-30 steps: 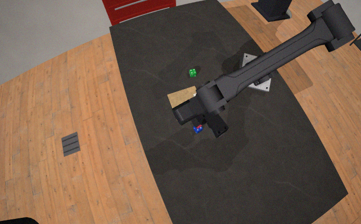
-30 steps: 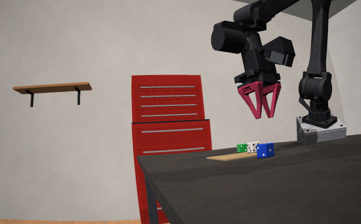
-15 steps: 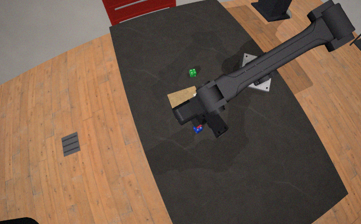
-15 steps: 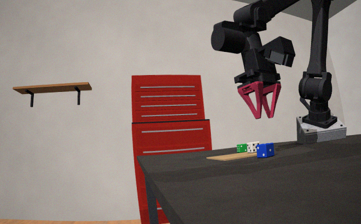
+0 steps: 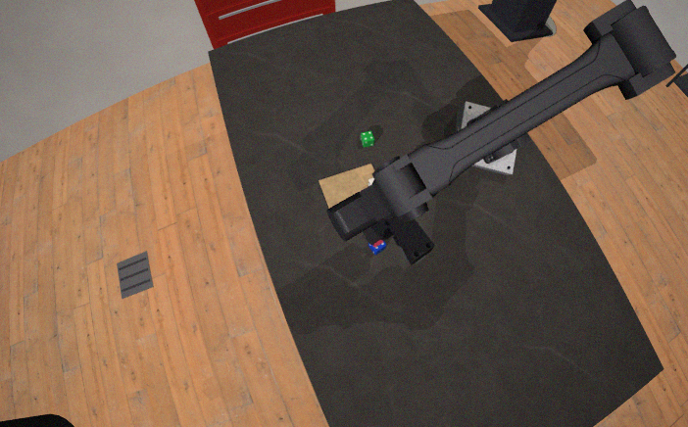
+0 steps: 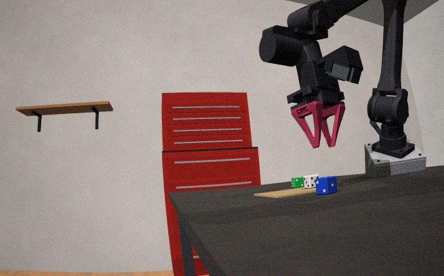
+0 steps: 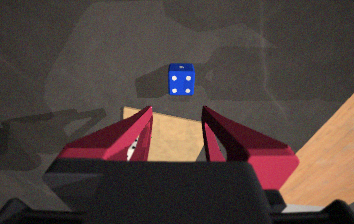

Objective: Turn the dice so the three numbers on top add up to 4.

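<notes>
The tan mat [image 5: 344,186] [image 6: 274,194] [image 7: 175,140] lies flat on the dark table. The white die [image 5: 370,181] [image 6: 310,181] [image 7: 132,150] stands at one end of the mat, mostly hidden by the arm and a finger. The blue die [image 5: 375,251] [image 6: 326,185] [image 7: 181,83] stands on the table beside the mat; its top seems to show 4, a side shows 1. The green die [image 5: 368,138] [image 6: 297,182] stands on the table off the mat's other side; its top number is unclear. My gripper [image 6: 323,147] [image 7: 177,112] is partly open and empty, high above the blue die and mat.
The arm's base plate [image 5: 501,163] [image 6: 403,166] stands at the table's edge. The near table edge by the wooden floor [image 7: 348,145] runs past the mat's side. A red drawer cabinet [image 5: 272,18] [image 6: 210,171] stands beyond the table.
</notes>
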Action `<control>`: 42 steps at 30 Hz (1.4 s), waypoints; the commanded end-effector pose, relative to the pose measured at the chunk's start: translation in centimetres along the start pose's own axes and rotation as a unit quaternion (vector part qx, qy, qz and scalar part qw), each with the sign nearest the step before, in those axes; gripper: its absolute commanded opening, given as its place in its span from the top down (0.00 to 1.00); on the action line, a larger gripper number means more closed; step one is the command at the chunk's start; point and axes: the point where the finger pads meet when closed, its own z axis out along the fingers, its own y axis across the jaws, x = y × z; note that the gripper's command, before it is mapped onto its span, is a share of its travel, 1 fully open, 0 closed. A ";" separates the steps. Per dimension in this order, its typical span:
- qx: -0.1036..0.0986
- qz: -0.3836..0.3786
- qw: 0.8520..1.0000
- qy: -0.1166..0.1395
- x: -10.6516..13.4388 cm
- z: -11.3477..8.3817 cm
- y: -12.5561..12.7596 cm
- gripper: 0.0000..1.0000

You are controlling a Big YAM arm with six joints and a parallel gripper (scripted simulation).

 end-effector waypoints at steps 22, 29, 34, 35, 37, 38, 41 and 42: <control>0.007 0.003 1.000 0.001 0.0 3.0 -0.7 0.55; 0.007 0.003 1.000 0.001 0.0 4.0 -0.7 0.55; 0.007 0.002 1.000 0.001 0.0 4.4 -0.7 0.55; 0.007 0.002 1.000 0.001 0.0 4.4 -0.7 0.55; 0.011 0.000 1.000 0.001 0.0 4.1 -0.8 0.55; 0.013 -0.001 1.000 0.001 -0.1 4.1 -0.9 0.55; 0.006 -0.001 1.000 0.000 -0.2 4.7 -0.7 0.55; 0.004 0.000 1.000 0.000 -0.1 4.7 -0.6 0.55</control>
